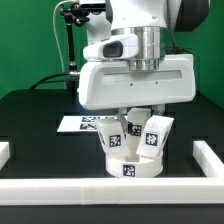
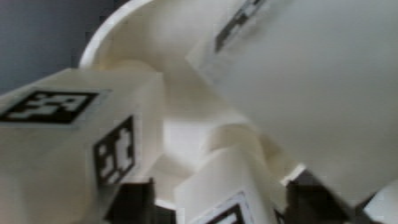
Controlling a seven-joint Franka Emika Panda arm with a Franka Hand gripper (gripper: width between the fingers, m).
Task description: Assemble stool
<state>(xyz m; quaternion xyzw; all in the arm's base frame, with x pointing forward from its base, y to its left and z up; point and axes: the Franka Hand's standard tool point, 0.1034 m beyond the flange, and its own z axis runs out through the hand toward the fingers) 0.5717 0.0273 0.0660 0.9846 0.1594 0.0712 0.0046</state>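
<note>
While the round seat (image 1: 133,165) lies flat on the black table (image 1: 40,115), close to the front border rail (image 1: 110,189), it serves as a steady base for the legs, which rise from its upper face with their tagged sides outward. One leg (image 1: 116,135) stands toward the exterior view's left and another leg (image 1: 158,132) toward its right, both leaning slightly apart, so the stool appears to be built upside down, legs up. That arrangement makes sense: the broad disc cannot tip, and each leg can be reached from above. The wrist view shows a tagged leg (image 2: 71,125) very close to the camera, with white curved plastic beside it, though the picture is blurred.

Directly above and between the legs hangs the tool (image 1: 135,113), its fingers reaching down into the cluster. Whether the jaws clamp a part cannot be told; the legs hide the fingertips in the exterior view and the wrist view does not show them clearly. My guess is that a leg is being seated or turned into the seat.

Behind the stool, the marker board (image 1: 80,123) lies flat on the table.
</note>
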